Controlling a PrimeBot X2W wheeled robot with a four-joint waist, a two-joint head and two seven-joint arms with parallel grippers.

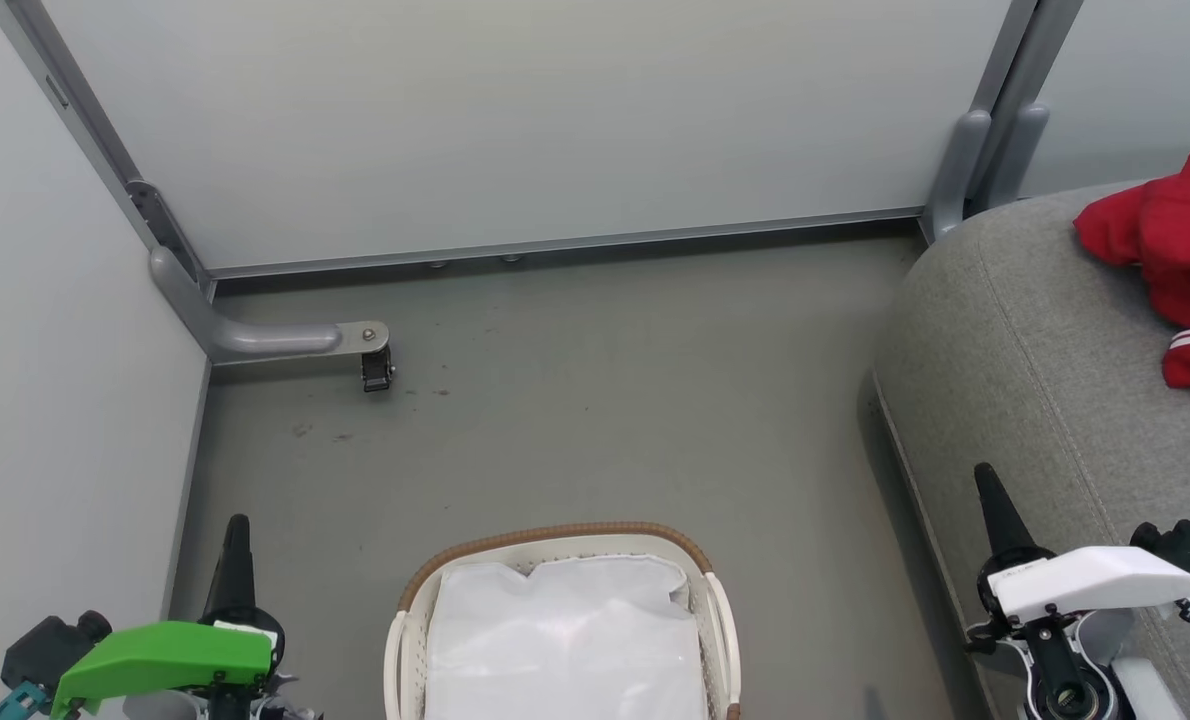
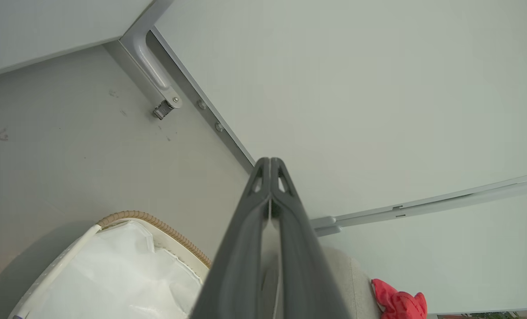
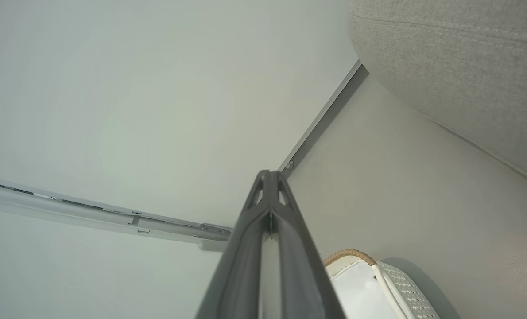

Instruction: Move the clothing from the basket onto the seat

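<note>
The clothing (image 1: 1170,250) lies as one crumpled red heap with white trim at the upper right of the head view, on the single grey seat (image 1: 1035,350). The frame edge cuts it, so I cannot count separate garments. It looks soft, light and limp, and a raised fold is the best place to pinch. One basket (image 1: 555,531) at bottom centre holds a white lining (image 1: 565,640). The left gripper (image 1: 238,525) at lower left and the right gripper (image 1: 988,480) at lower right both have fingers pressed together, empty.

My fingers (image 3: 241,266), pressed together and empty, stand just beside the basket (image 3: 401,288); the grey seat (image 3: 458,66) lies beyond the basket, across floor (image 3: 401,186).
</note>
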